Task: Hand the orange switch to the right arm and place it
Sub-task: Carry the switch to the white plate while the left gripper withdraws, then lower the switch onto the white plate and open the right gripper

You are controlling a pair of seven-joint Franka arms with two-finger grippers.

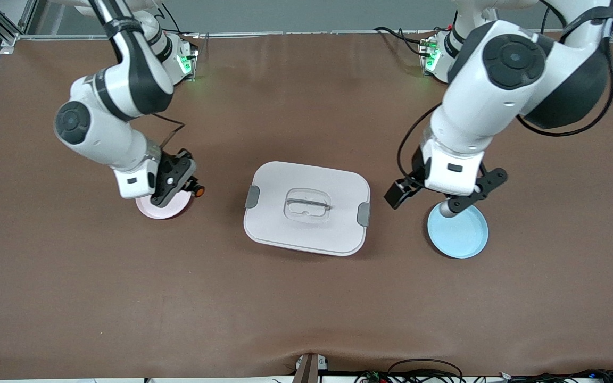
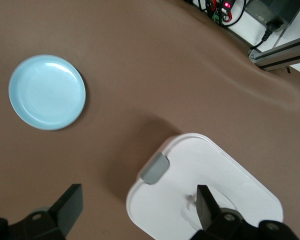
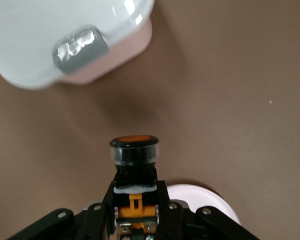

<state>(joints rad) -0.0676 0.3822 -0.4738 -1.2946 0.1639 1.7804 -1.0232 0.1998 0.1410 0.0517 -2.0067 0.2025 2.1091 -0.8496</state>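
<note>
My right gripper (image 1: 188, 184) is shut on the orange switch (image 1: 198, 189), a small black push button with a round orange cap. It hangs high above the table, near the edge of the pink plate (image 1: 162, 208) in the front view, on the side toward the white container. In the right wrist view the fingers (image 3: 162, 202) clamp the switch's tan-orange rear, and the switch (image 3: 134, 150) sticks out ahead of the right gripper (image 3: 135, 202). My left gripper (image 1: 443, 194) is open with nothing in it, above the edge of the blue plate (image 1: 460, 234). Its fingers (image 2: 65, 210) stand wide apart.
A white container (image 1: 306, 223) with a lid and grey latches sits mid-table between the two plates. It also shows in both wrist views, container (image 2: 180, 165) and container (image 3: 65, 35). The blue plate (image 2: 47, 92) holds nothing. Brown mat covers the table.
</note>
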